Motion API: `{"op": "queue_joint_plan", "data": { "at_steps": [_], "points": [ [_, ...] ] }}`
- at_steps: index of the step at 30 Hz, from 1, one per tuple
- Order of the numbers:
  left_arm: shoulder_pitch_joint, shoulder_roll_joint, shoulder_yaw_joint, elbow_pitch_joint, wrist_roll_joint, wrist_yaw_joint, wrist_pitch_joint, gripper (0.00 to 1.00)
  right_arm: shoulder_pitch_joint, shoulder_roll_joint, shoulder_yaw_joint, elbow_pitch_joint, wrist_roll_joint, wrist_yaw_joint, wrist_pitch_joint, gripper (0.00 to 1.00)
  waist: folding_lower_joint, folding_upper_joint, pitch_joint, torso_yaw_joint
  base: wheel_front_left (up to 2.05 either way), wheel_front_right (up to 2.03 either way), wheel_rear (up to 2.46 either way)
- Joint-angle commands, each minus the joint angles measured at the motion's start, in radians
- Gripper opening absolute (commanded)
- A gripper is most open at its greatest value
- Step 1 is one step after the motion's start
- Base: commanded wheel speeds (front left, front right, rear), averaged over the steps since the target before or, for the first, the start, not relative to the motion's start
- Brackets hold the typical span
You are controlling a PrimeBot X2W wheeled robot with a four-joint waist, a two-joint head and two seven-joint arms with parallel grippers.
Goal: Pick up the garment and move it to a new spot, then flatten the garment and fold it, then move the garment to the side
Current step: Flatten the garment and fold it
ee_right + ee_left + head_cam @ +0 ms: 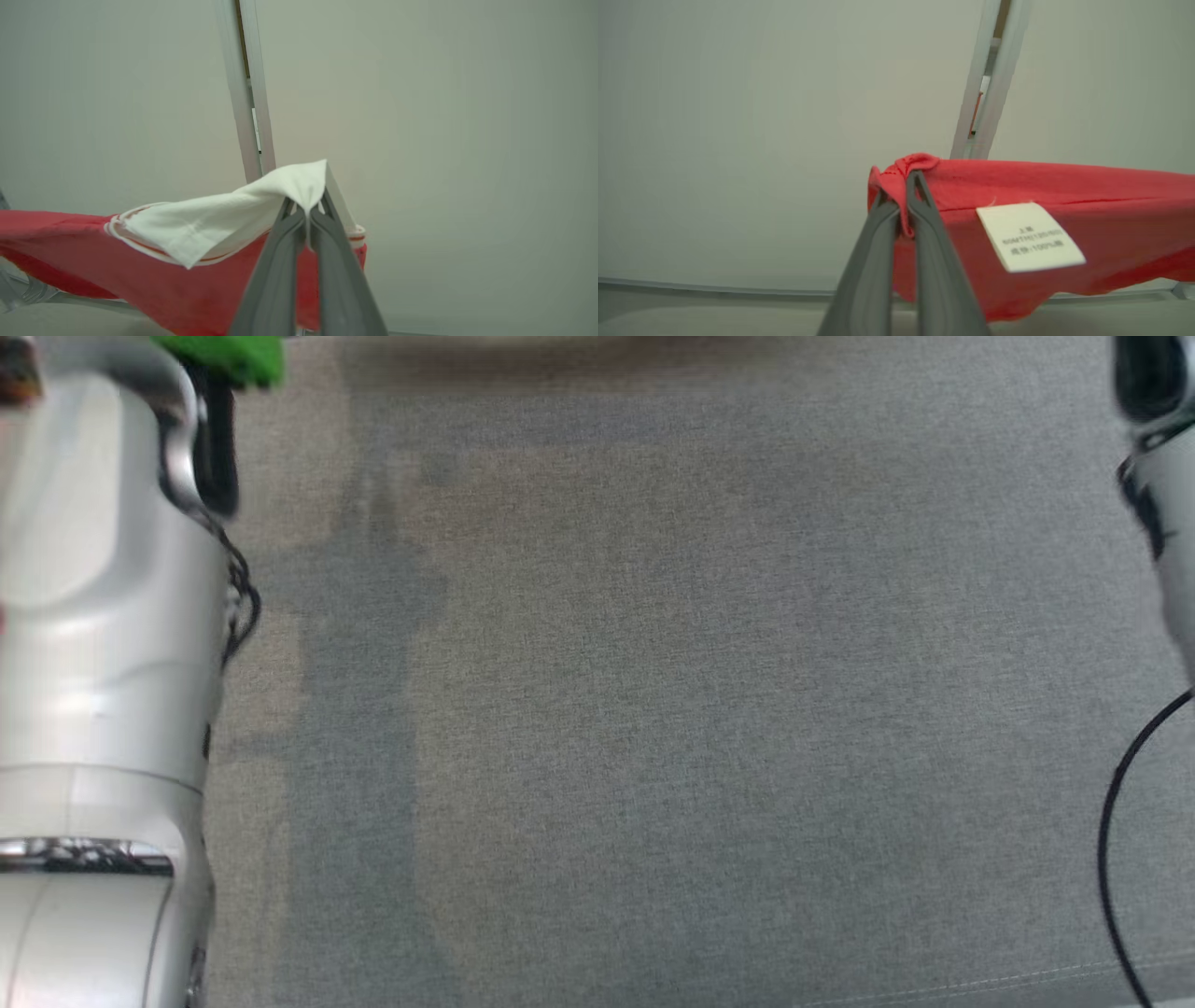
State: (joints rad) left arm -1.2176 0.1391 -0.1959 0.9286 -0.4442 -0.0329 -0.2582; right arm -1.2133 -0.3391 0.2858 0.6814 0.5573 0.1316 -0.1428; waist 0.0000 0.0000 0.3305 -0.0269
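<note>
Garment [1064,186], red, hangs stretched betw. both tools, held up w/ a pale wall behind. L tool [899,189] is clenched on a bunched red corner, cloth squeezed betw. its two grey fingers. White label [1029,235] sits on the fabric just beside those fingers, print too blurred to read. R tool [306,205] is clenched on a white section [224,214] of the garment, edged w/ thin stripes where it meets the red, which sags away to that view's left. Pale upright post [247,93] stands behind in both wrist views. Head view: grey woven surface [653,709] below, pale L forearm [93,616] at left edge, R arm [1167,504] and black cable [1116,821] at right edge, bit of green [229,357] at top left.
</note>
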Motion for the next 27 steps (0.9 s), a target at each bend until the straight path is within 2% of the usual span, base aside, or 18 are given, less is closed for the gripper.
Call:
{"op": "queue_joint_plan", "data": {
  "at_steps": [1, 4, 8, 13, 18, 20, 27],
  "points": [
    [0.049, -0.008, 0.009, 0.048, -0.015, -0.001, -0.007, 0.0, 0.044, 0.016, 0.019, 0.046, 0.022, -0.001, -0.013, 0.0, 0.0, 0.0, 0.018, -0.005, 0.0, 0.0, 0.0],
    [0.122, -0.032, 0.035, 0.157, -0.045, -0.005, -0.007, 0.0, 0.111, 0.054, 0.07, 0.155, 0.061, -0.002, -0.037, 0.0, 0.0, 0.0, 0.034, -0.006, 0.0, 0.0, 0.0],
    [0.213, -0.055, 0.071, 0.221, -0.082, -0.016, -0.008, 0.0, 0.222, 0.08, 0.115, 0.241, 0.141, -0.001, -0.071, 0.0, 0.0, 0.0, 0.05, 0.0, 0.0, 0.0, 0.0],
    [0.325, -0.058, 0.135, 0.193, -0.106, -0.036, -0.008, 0.0, 0.375, 0.079, 0.153, 0.229, 0.235, -0.002, -0.111, 0.0, 0.0, 0.0, 0.037, 0.003, 0.0, 0.0, 0.0],
    [0.477, -0.043, 0.208, 0.113, -0.109, -0.053, -0.008, 0.0, 0.569, 0.043, 0.183, 0.128, 0.292, -0.002, -0.123, 0.0, 0.0, 0.0, -0.01, -0.005, 0.0, 0.0, 0.0],
    [0.568, -0.036, 0.227, 0.049, -0.074, -0.057, -0.009, 0.0, 0.683, 0.014, 0.147, 0.028, 0.285, -0.002, -0.124, 0.0, 0.0, 0.0, -0.038, -0.012, 0.0, 0.0, 0.0],
    [0.839, -0.05, 0.259, -0.172, -0.012, -0.041, -0.009, 0.0, 1.009, 0.001, 0.011, -0.238, 0.213, -0.003, -0.125, 0.0, 0.0, 0.0, -0.122, -0.018, 0.0, 0.0, 0.0]
  ]
}}
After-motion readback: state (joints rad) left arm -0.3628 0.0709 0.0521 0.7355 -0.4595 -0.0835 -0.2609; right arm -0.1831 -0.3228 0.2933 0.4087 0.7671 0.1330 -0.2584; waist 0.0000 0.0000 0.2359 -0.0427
